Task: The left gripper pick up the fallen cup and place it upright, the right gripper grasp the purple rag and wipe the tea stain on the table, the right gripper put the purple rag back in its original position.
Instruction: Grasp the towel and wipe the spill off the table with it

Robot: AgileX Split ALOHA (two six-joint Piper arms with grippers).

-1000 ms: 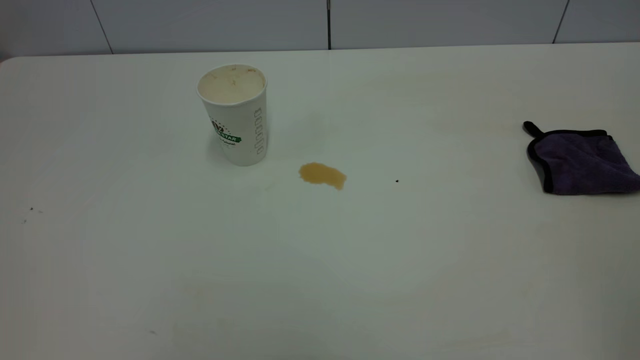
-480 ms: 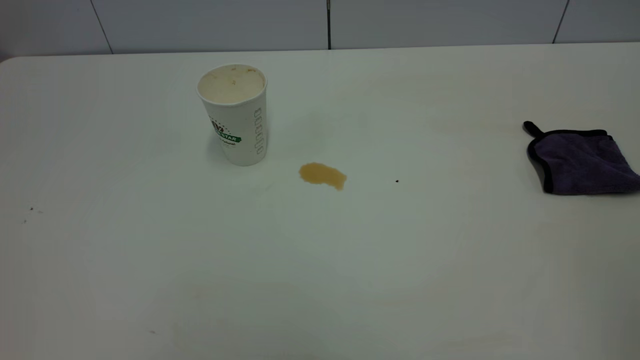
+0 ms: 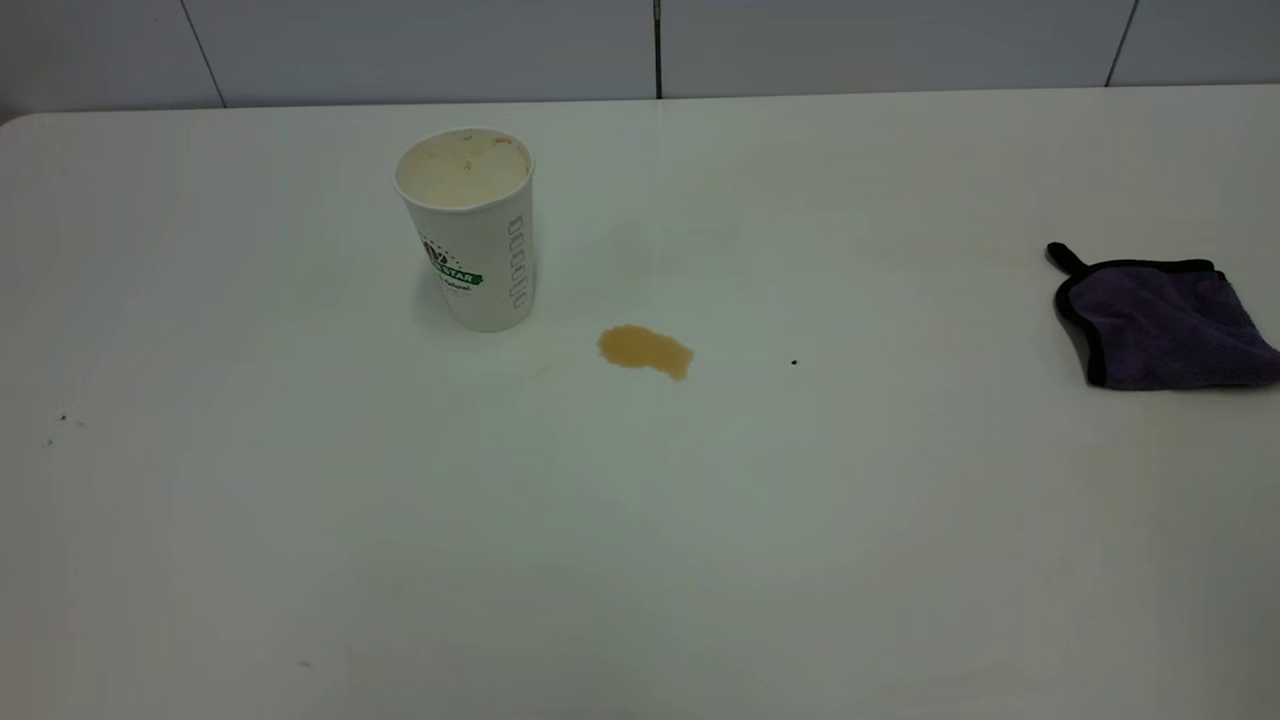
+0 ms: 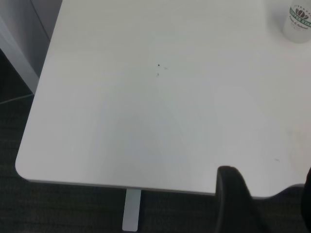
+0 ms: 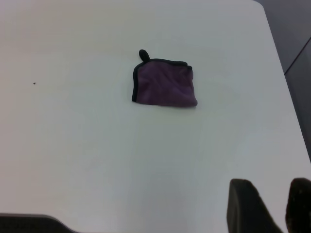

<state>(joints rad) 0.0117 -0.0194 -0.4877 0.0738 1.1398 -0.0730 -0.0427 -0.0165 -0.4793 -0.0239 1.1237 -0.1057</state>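
Note:
The cup stands upright on the table, left of centre at the back; its base also shows in the left wrist view. The tea stain lies just right of and in front of it. The purple rag lies flat at the right edge, and shows in the right wrist view. Neither gripper shows in the exterior view. My left gripper is open and empty over the table's near left edge, far from the cup. My right gripper hangs empty, jaws a narrow gap apart, well short of the rag.
A tiny black speck lies right of the stain, and a few dark specks lie at the left. A grey tiled wall runs behind the table. The table's rounded corner and dark floor show in the left wrist view.

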